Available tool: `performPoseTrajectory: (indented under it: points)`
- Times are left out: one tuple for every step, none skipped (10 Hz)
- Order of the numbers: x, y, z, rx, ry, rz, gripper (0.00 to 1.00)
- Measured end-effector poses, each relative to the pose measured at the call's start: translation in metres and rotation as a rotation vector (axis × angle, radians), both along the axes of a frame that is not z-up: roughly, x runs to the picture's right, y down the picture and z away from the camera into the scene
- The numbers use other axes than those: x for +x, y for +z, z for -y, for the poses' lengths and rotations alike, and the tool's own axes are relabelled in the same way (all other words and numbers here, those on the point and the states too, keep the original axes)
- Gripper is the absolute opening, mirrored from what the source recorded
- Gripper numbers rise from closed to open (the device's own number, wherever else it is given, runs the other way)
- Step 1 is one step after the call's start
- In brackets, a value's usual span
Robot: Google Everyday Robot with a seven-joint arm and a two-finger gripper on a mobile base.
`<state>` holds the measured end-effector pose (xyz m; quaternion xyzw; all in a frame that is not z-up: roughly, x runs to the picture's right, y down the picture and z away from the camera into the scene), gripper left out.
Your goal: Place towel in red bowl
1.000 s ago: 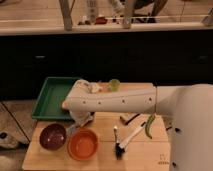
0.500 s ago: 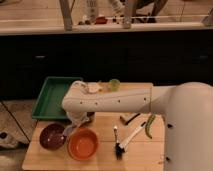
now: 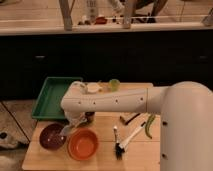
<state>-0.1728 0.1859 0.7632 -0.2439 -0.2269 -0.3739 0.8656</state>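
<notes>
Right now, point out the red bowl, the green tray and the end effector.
red bowl (image 3: 83, 145): camera view, on its inner floor.
green tray (image 3: 50, 95): camera view, on its bare bottom.
end effector (image 3: 75, 121): camera view, at the arm's tip, just above the red bowl's rim.

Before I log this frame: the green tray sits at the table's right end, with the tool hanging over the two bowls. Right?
Not quite. The camera view shows the green tray at the table's left end. The tool does hang above the dark bowl and the red bowl.
</notes>
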Motion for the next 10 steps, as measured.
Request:
performPoseTrajectory:
  points:
    - [-0.001,0.003,0.001,-0.002,0.005,0.002,0.01]
    - [-0.001,0.004,0.002,-0.002,0.009,0.001,0.01]
    - [0.001,0.002,-0.001,-0.006,0.005,-0.003,0.01]
    - [0.005,-0.002,-0.005,-0.008,0.005,-0.007,0.01]
    - [0.008,-0.005,-0.010,-0.013,0.005,-0.012,0.01]
    - [0.010,-0.007,-0.011,-0.014,0.004,-0.015,0.01]
    - [0.017,-0.016,-0.025,-0.032,-0.007,-0.023,0.01]
    - [0.021,-0.019,-0.029,-0.040,-0.013,-0.028,0.01]
    - [0.027,-0.022,-0.036,-0.052,-0.014,-0.031,0.01]
    - [0.034,-0.023,-0.042,-0.062,-0.010,-0.032,0.01]
